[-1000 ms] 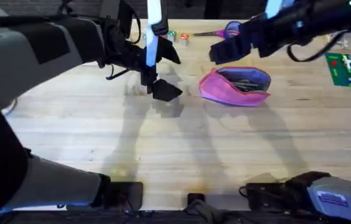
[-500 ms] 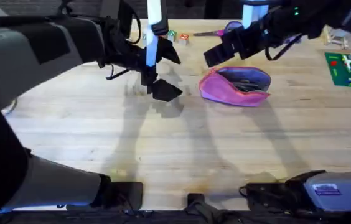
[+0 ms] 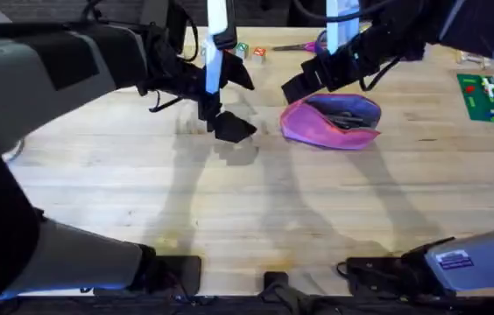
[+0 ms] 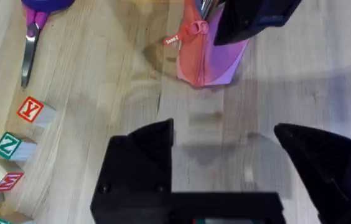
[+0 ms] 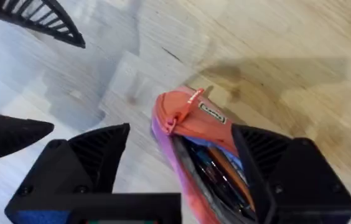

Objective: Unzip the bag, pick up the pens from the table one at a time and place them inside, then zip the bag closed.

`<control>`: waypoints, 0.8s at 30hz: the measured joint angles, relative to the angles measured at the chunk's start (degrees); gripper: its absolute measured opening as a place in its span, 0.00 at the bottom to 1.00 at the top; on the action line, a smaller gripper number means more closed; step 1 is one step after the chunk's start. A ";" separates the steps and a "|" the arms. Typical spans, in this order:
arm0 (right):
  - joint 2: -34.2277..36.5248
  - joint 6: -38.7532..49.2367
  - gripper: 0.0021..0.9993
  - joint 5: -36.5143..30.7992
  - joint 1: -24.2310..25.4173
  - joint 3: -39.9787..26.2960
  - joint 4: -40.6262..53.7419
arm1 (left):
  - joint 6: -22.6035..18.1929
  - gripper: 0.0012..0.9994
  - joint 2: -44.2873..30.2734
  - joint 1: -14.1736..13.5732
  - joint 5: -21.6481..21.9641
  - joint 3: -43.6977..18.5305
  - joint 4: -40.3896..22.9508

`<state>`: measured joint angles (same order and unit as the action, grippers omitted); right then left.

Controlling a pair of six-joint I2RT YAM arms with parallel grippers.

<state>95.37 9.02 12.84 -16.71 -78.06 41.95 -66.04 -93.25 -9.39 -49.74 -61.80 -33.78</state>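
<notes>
Toward the table's [image 3: 229, 201] far edge, the soft, floppy bag [image 3: 330, 121] is lying unzipped; both grippers, left gripper [image 4: 225, 155] and right gripper [image 5: 182, 155], are hovering wide open and empty, so pinching its zipper pull [image 5: 185, 106] looks best.

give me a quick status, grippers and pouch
Left gripper open, empty, over bare table. Right gripper open, straddling the zipper-pull end of the pink pouch. Pouch unzipped, pens inside. Nothing in the way.
</notes>
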 joint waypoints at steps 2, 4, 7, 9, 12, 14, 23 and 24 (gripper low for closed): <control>0.27 0.02 1.00 0.00 0.00 0.00 -0.02 | -0.01 0.99 0.00 0.00 -0.01 0.00 0.00; 0.93 0.02 1.00 0.00 0.00 0.00 -0.06 | -0.02 0.99 0.00 0.00 -0.01 0.00 0.00; 2.61 0.02 1.00 0.00 0.00 0.00 -0.42 | 0.00 0.99 -0.01 0.00 -0.01 0.00 0.00; 3.54 0.00 1.00 0.00 0.00 0.00 -0.62 | -0.02 0.99 -0.02 0.00 0.00 0.00 0.00; 3.98 0.00 1.00 0.00 0.00 0.00 -1.74 | 0.00 0.99 0.00 0.00 -0.01 0.00 0.00; 3.98 0.00 1.00 0.00 -0.04 0.00 -2.46 | 0.00 0.99 0.00 0.00 0.00 0.00 0.00; 4.10 0.02 0.99 0.00 -1.00 0.00 -2.51 | -0.02 0.99 -0.02 0.00 -0.01 0.00 0.01; 4.15 0.04 0.96 -0.02 -1.16 0.00 -2.54 | 0.00 0.99 0.00 0.00 -0.01 0.00 0.02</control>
<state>99.52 9.06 12.82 -17.87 -78.06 39.42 -66.04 -93.25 -9.39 -49.76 -61.80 -33.76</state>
